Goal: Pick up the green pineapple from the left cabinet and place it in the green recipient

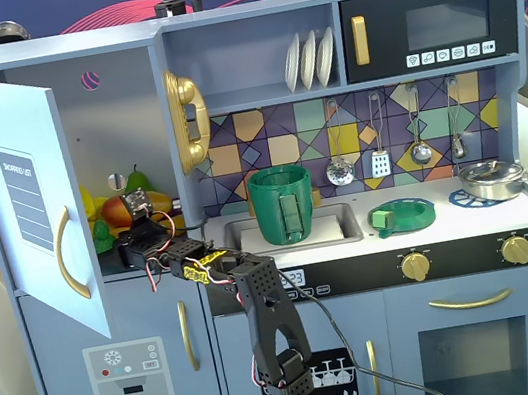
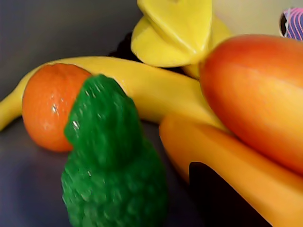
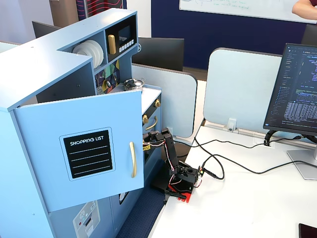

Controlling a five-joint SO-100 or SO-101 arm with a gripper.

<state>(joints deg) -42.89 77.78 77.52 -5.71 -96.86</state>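
the green pineapple [image 2: 113, 161] fills the near wrist view, dark and bumpy, leafy tip up, on the floor of the left cabinet [image 1: 32, 206] before an orange [image 2: 49, 106] and banana [image 2: 156, 90]. it looks light, rigid and grippy; pinch across the body. whether the gripper [image 1: 139, 241] stands apart or together, i cannot tell.

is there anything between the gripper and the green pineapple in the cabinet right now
Nothing visible. In the wrist view the green pineapple sits directly ahead in the foreground, unobstructed. The orange and banana lie behind it, the mango to its right. In a fixed view the gripper is already inside the left cabinet.
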